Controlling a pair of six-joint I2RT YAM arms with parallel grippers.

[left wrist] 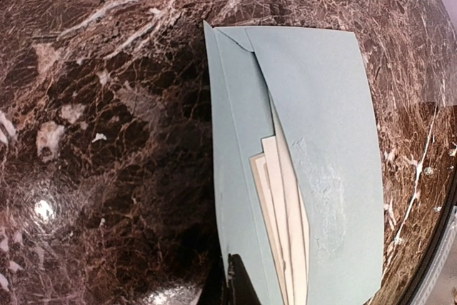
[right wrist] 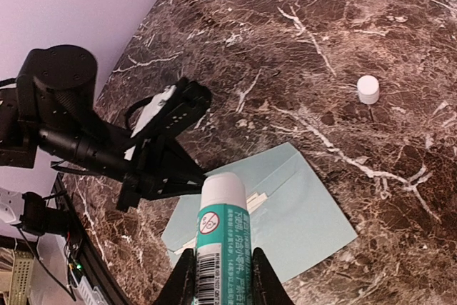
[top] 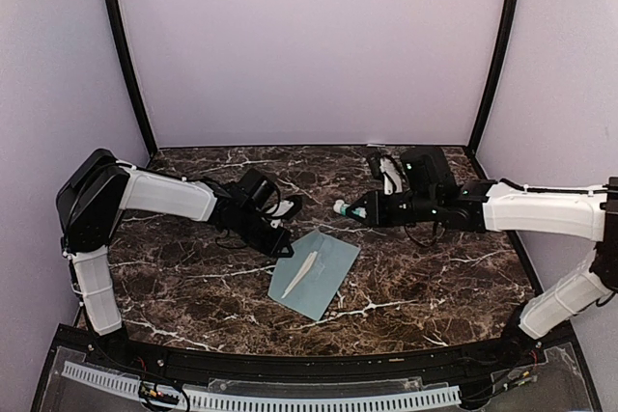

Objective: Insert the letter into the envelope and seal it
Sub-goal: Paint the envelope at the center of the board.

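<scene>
**Marble desk, lavender walls: letter is in, seal not finished**

- envelope lies flat mid-desk, between the two arms and nearer the left one. Nothing is lifting it.
- letter is inside. Its cream folded edges show through the mouth in the left wrist view and as a thin white sliver from the top camera. I'd call the insert step done.
- flap is still open, and the mouth gapes along the seam. A rough, slightly glossy patch on the envelope's body near the mouth is probably glue, though I can't confirm it.
- left pincer sits at the envelope's far-left edge, with one dark fingertip over or on the paper, likely pinning it. The pincer is clenched.
- right pincer is clenched on the glue stick. The stick is uncapped with its white tip pointing at the envelope, held above it and clear of the paper.
- cap sits on the desk, well apart from the envelope on the far side.

Judgement: roughly two-thirds through.
- Left to do: finish any gluing, get the stick clear, then fold the flap over and press it flat along the seam.
- Main risks: the paper sliding under the press, and the letter edges catching in the seam.
</scene>
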